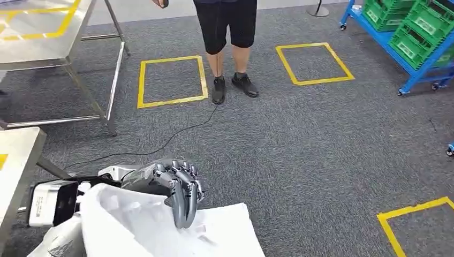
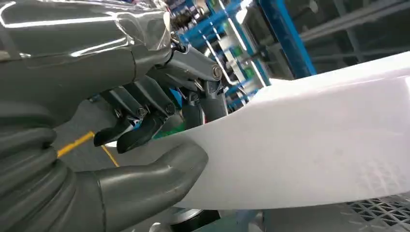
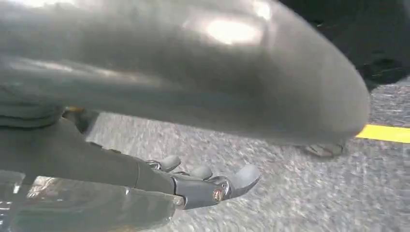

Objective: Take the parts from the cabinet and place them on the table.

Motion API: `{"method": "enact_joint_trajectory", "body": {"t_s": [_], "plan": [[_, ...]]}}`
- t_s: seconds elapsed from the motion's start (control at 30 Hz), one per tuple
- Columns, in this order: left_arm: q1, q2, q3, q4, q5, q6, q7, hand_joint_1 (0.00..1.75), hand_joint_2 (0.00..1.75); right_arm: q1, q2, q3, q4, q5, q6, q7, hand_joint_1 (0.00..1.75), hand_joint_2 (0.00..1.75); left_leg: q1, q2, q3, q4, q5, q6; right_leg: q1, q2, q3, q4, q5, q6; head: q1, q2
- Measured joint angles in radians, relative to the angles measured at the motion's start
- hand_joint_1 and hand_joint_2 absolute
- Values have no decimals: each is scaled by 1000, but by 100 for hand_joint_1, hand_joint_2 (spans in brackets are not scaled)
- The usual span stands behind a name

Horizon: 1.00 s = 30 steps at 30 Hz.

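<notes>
A curved white part [image 1: 160, 230] sits low in the head view. My left hand [image 1: 176, 187] grips its upper edge, with the dark fingers curled over the top. In the left wrist view the thumb [image 2: 145, 186] presses under the white part [image 2: 309, 154] and the fingers [image 2: 140, 128] lie on top, so it is pinched between them. My right hand [image 3: 203, 186] hangs over the grey carpet with its fingers stretched out and nothing in them.
The corner of a pale table [image 1: 16, 155] lies at my left. A steel table [image 1: 43, 32] stands further back on the left. A person [image 1: 227, 32] stands ahead by yellow floor squares [image 1: 171, 80], with a black cable [image 1: 176, 134] trailing towards me. A blue rack [image 1: 385, 37] holds green crates at far right.
</notes>
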Motion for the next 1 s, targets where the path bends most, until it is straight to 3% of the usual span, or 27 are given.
{"method": "enact_joint_trajectory", "body": {"t_s": [0.03, 0.07, 0.17, 0.2, 0.23, 0.27, 0.3, 0.33, 0.37, 0.4, 0.43, 0.47, 0.5, 0.53, 0.57, 0.67, 0.7, 0.73, 0.77, 0.8, 0.87, 0.9, 0.93, 0.97, 1.0], "plan": [[-1, -3, 0, 1, 0, 0, 2, 175, 175, 1, 3, 0, 0, 0, 0, 1, 0, 0, 1, -12, -6, 9, -5, -8, -7, 44, 18, -49, 17, 4, 4, 0], [-1, -4, 0, 2, 0, 0, 3, 175, 175, 1, 3, 0, 0, 2, 0, 1, 0, 0, -3, -27, -12, 17, -12, -18, 2, 32, 28, -52, 20, -17, 6, 0], [0, -3, 0, 6, -2, -1, 4, 175, 175, -11, 3, 1, -1, 6, 0, -2, 0, 0, 6, -50, -18, 10, -7, -34, 13, 2, 30, -51, 22, -41, 6, 0], [0, -3, 0, 7, -5, -1, 4, 175, 175, -13, 3, 1, -2, 6, 0, -2, 0, 0, 10, -45, -20, 17, -12, -38, 3, -12, 32, -57, 26, -48, 5, 0], [-2, -3, 0, 8, -6, -1, 3, 175, 175, -15, 1, 1, -2, 6, 0, -3, 0, 0, 3, 20, -34, 42, -29, -41, 7, -21, 35, -58, 22, -55, 2, 0], [-4, -3, 0, 8, -10, -1, 3, 175, 175, -14, 1, 1, -2, 6, 0, -6, 0, 0, 4, 69, -61, 101, -63, -44, 11, -32, 37, -58, 20, -64, -5, 0], [-3, -3, -1, 8, -10, -1, 3, 175, 175, -11, 2, 1, -2, 6, 0, -6, 0, 0, 6, 95, -102, 184, -101, -46, 15, -43, 38, -57, 17, -68, -3, 0], [-2, -3, -2, 9, -11, -2, 3, 175, 175, -9, 2, 1, -2, 6, 0, -7, 0, 0, 8, 104, -153, 280, -138, -48, 19, -60, 38, -57, 15, -70, -5, 0], [-1, -2, -1, 10, -11, -2, 3, 175, 175, -7, 1, 1, -2, 7, 0, -7, 0, 0, 10, 105, -188, 340, -152, -49, 22, -75, 38, -57, 14, -72, -5, 0], [-1, -1, -1, 12, -11, -1, 3, 175, 175, -7, 1, 1, -2, 7, 0, -7, 0, 0, 11, 106, -196, 347, -142, -48, 23, -89, 40, -57, 12, -74, -4, 0], [0, -1, -1, 14, -11, -2, 3, 175, 175, -9, 2, 1, -3, 7, 0, -7, 0, 0, 11, 110, -178, 304, -110, -47, 25, -102, 42, -57, 9, -73, -5, 0], [-1, -1, -1, 14, -11, -1, 3, 175, 175, -10, 2, 1, -4, 7, 0, -8, 0, 0, 10, 119, -139, 227, -69, -44, 26, -114, 46, -57, 7, -73, -5, 0], [-1, -1, -1, 14, -11, -2, 3, 175, 175, -11, 2, 1, -5, 7, 0, -9, 0, 0, 8, 143, -85, 127, -27, -38, 27, -126, 51, -57, 3, -70, -5, 0], [-1, -1, -1, 14, -11, -1, 3, 175, 175, -10, 2, 1, -6, 7, 0, -10, 0, 0, 0, 201, -37, 46, -6, -28, 30, -137, 57, -57, -2, -68, -5, 0], [-2, -2, -1, 14, -11, -1, 3, 175, 175, -9, 3, 1, -7, 8, 0, -11, 0, 0, -11, 212, -32, 31, -16, -27, 39, -147, 59, -56, -7, -59, -4, 0], [-1, -2, 0, 14, -14, 5, 3, 175, 175, -12, 3, 2, -8, 11, 0, -10, 0, 0, -14, 166, -36, 29, -11, -16, 36, -187, 66, -63, -9, -48, -4, 0], [-1, -3, 0, 13, -14, 6, 3, 175, 175, -15, 3, 2, -9, 12, 0, -8, 0, 0, -8, 150, -25, 14, -2, -6, 36, -186, 71, -62, -14, -41, -5, 0], [-2, -3, 0, 13, -16, 7, 3, 175, 175, -17, 3, 2, -10, 12, 0, -8, 0, 0, -4, 136, -17, 5, 3, -2, 29, -121, 64, -46, -25, -41, -1, 0], [-6, -5, -1, 14, -17, 7, 4, 175, 175, -15, 3, 2, -12, 12, 0, -8, 0, 0, -1, 126, -17, 4, 6, 4, 26, -71, 38, 7, -52, -49, -1, 0], [-4, -9, -2, 15, -17, 7, 4, 175, 175, -11, 3, 3, -13, 12, 0, -8, 0, 0, 0, 111, -17, 4, 5, 6, 26, -45, -3, 87, -83, -54, 6, 0], [-3, -10, -6, 18, -19, 7, 5, 175, 175, -4, 2, 4, -13, 13, -1, -4, 0, 0, -1, 74, -18, 5, 5, 7, 26, -34, -85, 234, -127, -52, 8, 0], [-2, -10, -7, 20, -20, 7, 5, 175, 175, -2, 3, 5, -13, 16, 0, -2, 0, 0, 0, 58, -18, 5, 5, 7, 25, -34, -102, 254, -123, -46, 9, 0], [-2, -10, -10, 22, -21, 7, 8, 175, 175, -3, 3, 6, -15, 16, 0, -4, 0, 0, 0, 40, -16, 6, 4, 6, 22, -34, -95, 222, -99, -36, 8, 0], [-3, -10, -11, 24, -22, 10, 11, 175, 175, -5, 2, 6, -16, 17, 0, -6, 0, 0, 1, 24, -14, 8, 3, 4, 19, -31, -67, 152, -61, -24, 8, 0], [-3, -10, -15, 27, -24, 13, 17, 175, 175, -5, 0, 6, -16, 17, 0, -7, 0, 0, 3, 7, -12, 12, 0, 0, 13, -17, -22, 45, -12, -11, 8, 0]]}}
